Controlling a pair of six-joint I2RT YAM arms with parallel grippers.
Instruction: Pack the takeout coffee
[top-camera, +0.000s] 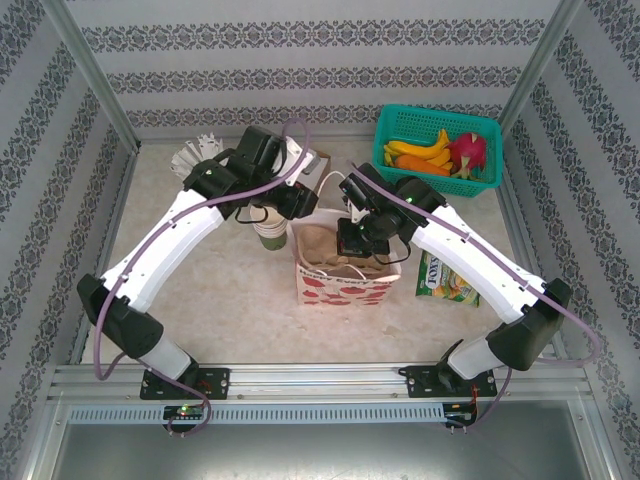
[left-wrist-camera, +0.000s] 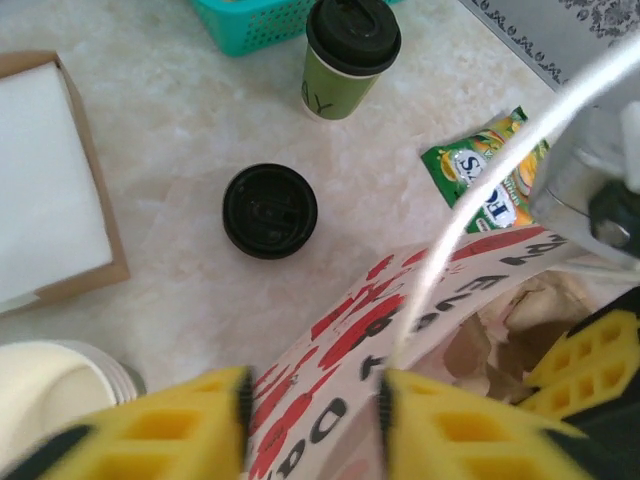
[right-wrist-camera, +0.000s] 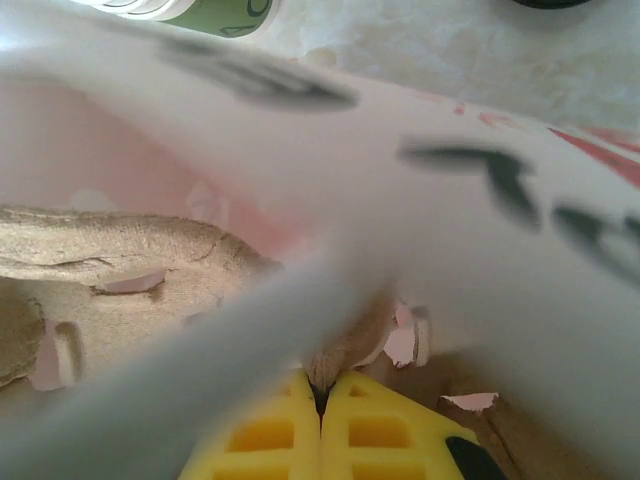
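Two takeout coffee cups stand on the table behind the bag: one green-sided with a black lid (left-wrist-camera: 350, 55), the other seen from above as a black lid (left-wrist-camera: 270, 210). A white paper bag (top-camera: 342, 285) with red strawberry print stands in the middle. My left gripper (left-wrist-camera: 312, 425) is above the bag's printed rim (left-wrist-camera: 345, 330). Its yellow fingers are partly closed, with a gap still between them. My right gripper (right-wrist-camera: 322, 395) reaches down inside the bag (right-wrist-camera: 520, 250), shut on an edge of the brown cardboard carrier (right-wrist-camera: 110, 260). From above, the left gripper (top-camera: 303, 205) is at the bag's back left and the right gripper (top-camera: 355, 245) is over its mouth.
A stack of empty cups (top-camera: 270, 235) stands just left of the bag. A cardboard box of white napkins (left-wrist-camera: 45, 180) lies further back. A teal basket of fruit (top-camera: 440, 150) sits at the back right. A green snack packet (top-camera: 445, 275) lies right of the bag.
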